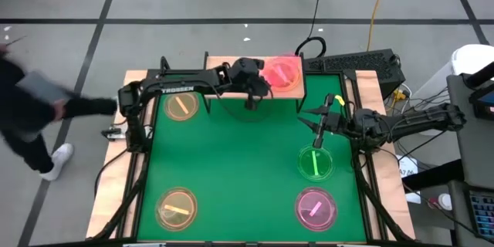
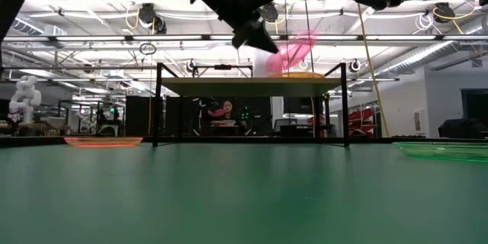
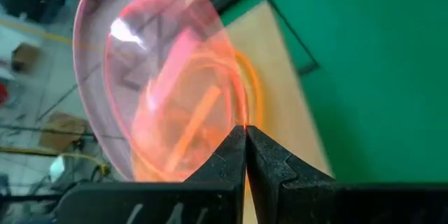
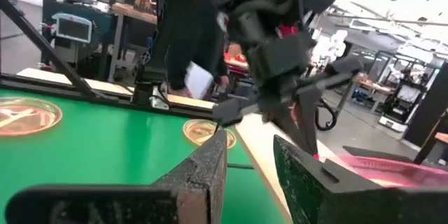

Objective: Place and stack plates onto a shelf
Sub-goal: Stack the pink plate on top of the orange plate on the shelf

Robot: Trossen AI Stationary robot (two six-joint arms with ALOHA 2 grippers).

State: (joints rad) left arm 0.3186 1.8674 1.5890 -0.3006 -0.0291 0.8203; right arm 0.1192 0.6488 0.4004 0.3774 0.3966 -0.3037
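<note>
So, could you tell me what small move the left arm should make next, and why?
Probably open the left gripper a little more and lift it straight away. Its fingers look almost closed at the rim of the pink plate, which sits tilted over an orange plate on the shelf; letting go should let it settle. The right gripper waits above the green plate.
</note>
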